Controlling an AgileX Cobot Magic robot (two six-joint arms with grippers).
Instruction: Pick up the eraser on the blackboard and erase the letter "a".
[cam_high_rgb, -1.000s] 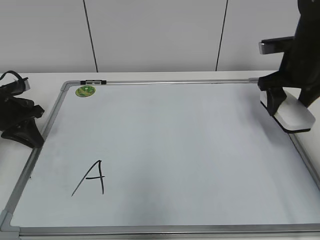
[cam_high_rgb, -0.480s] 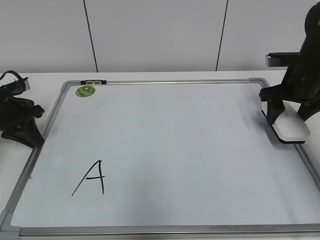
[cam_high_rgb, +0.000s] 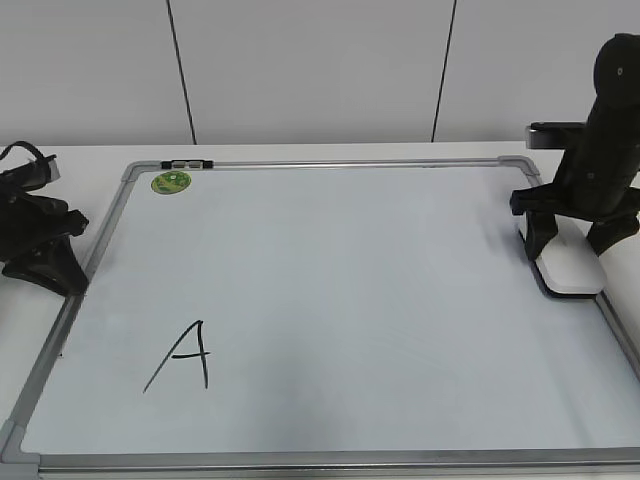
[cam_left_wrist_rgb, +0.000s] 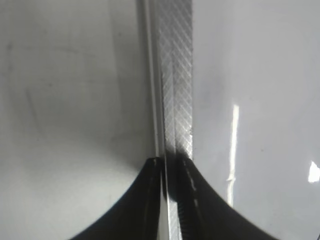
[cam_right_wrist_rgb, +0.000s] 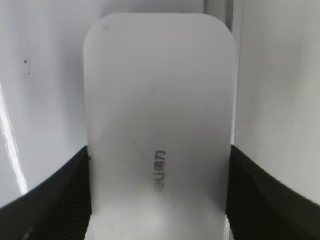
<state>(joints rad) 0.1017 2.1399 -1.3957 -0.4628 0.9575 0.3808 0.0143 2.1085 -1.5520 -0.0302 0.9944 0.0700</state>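
Observation:
The white eraser (cam_high_rgb: 570, 268) lies flat at the right edge of the whiteboard (cam_high_rgb: 350, 260), about mid-height. My right gripper (cam_high_rgb: 568, 240) stands over it, shut on it, one finger on each long side. In the right wrist view the eraser (cam_right_wrist_rgb: 159, 110) fills the space between the jaws (cam_right_wrist_rgb: 159, 200), grey lettering up. No small letter "a" shows anywhere on the board. My left gripper (cam_high_rgb: 50, 268) rests shut at the board's left edge; in the left wrist view its jaws (cam_left_wrist_rgb: 172, 167) sit over the metal frame (cam_left_wrist_rgb: 175, 75).
A large capital "A" (cam_high_rgb: 183, 357) in black marker sits at the lower left of the board. A round green sticker (cam_high_rgb: 171, 182) is at the top left corner. The white table (cam_high_rgb: 60, 155) surrounds the board, with a wall behind.
My right gripper has come down with the eraser, which hung tilted above the right edge a second ago. The eraser now lies flat on the board. The left arm has not moved.

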